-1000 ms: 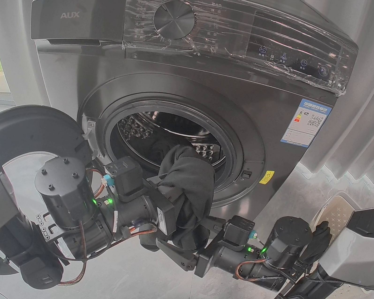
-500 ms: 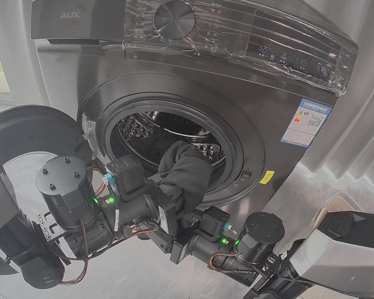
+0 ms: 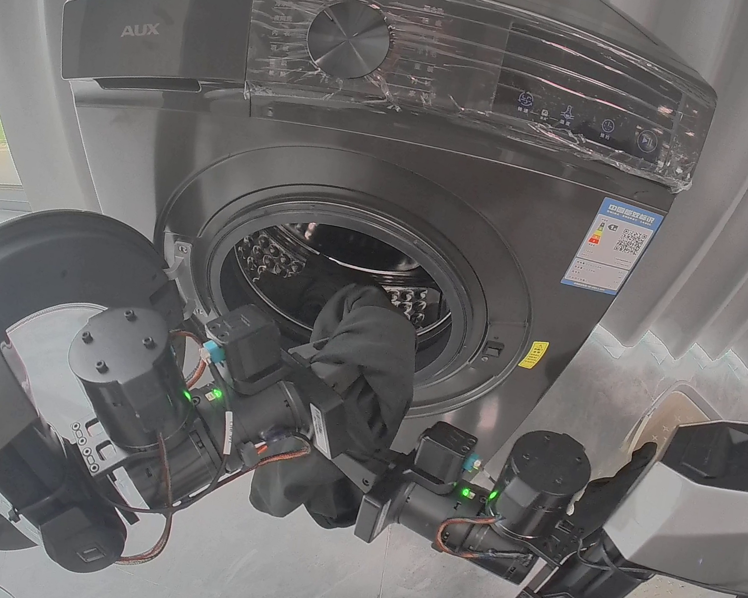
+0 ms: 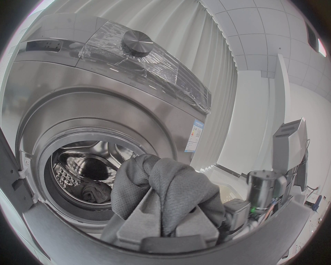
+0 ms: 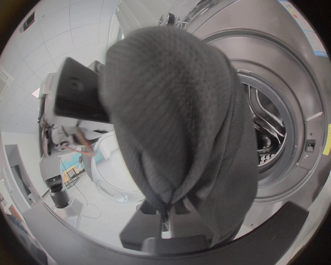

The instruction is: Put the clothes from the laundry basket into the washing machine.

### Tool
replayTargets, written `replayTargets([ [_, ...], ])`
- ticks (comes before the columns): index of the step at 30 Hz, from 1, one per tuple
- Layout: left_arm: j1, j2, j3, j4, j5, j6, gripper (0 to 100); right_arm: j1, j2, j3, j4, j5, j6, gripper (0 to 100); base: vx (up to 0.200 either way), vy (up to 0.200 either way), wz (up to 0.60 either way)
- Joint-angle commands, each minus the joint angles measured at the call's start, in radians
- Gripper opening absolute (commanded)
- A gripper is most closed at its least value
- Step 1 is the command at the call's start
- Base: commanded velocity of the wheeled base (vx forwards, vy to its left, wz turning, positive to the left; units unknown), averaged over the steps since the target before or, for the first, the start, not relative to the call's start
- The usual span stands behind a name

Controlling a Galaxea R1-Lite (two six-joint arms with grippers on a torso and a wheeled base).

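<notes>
A dark grey garment (image 3: 365,360) is held bunched in front of the washing machine's drum opening (image 3: 306,250), its upper end at the rim. Part of it hangs below the grippers toward the floor. My left gripper (image 3: 331,407) is shut on it from the left; in the left wrist view the garment (image 4: 172,186) is pinched between the gripper's (image 4: 169,222) fingers. My right gripper (image 3: 355,487) grips it from below right, with the garment (image 5: 172,114) draped over the gripper (image 5: 164,221). Another dark garment (image 4: 91,191) lies inside the drum.
The washer's round door (image 3: 48,257) stands swung open on the left, close behind my left arm. A pale laundry basket (image 3: 670,414) sits on the floor at right, partly behind my right arm. Grey curtains hang behind the washing machine (image 3: 517,244).
My right arm swung left toward the left gripper, then eased back a little right and down. The garment, briefly bunched tight, now sags lower beneath both grippers.
</notes>
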Motion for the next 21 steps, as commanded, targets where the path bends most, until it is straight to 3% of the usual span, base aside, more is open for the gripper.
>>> replayTargets([
  [1, 0.032, 0.004, -0.001, 0.001, 0.000, 0.000, 0, 0.003, -0.109, 0.107, 0.000, 0.004, -0.004, 0, 0.000, 0.000, 0.00],
  [2, 0.032, 0.004, -0.001, 0.001, 0.000, 0.000, 0, 0.003, -0.109, 0.107, 0.000, 0.004, -0.004, 0, 0.000, 0.000, 0.00],
  [3, 0.044, 0.005, -0.001, 0.001, 0.000, 0.000, 0, 0.004, -0.219, 0.271, 0.001, 0.019, -0.015, 0, 0.000, 0.000, 0.00],
  [5, 0.043, 0.005, -0.002, 0.001, 0.000, 0.000, 0, 0.007, -0.265, 0.342, 0.001, 0.040, -0.018, 0, 0.000, 0.000, 0.00],
  [10, 0.040, 0.011, 0.004, 0.001, -0.004, -0.004, 0, 0.018, -0.301, 0.392, 0.001, 0.065, -0.021, 0, 0.000, 0.000, 0.00],
  [11, 0.040, 0.011, 0.004, 0.001, -0.004, -0.004, 100, 0.018, -0.301, 0.392, 0.001, 0.066, -0.021, 0, 0.000, 0.000, 0.00],
  [15, 0.041, 0.013, 0.011, 0.001, -0.004, -0.021, 100, 0.007, -0.299, 0.396, 0.000, 0.068, -0.018, 0, 0.000, 0.000, 0.00],
  [21, 0.066, 0.039, 0.042, 0.001, -0.001, -0.012, 100, -0.059, -0.293, 0.399, 0.000, 0.070, -0.014, 0, 0.000, 0.000, 0.00],
])
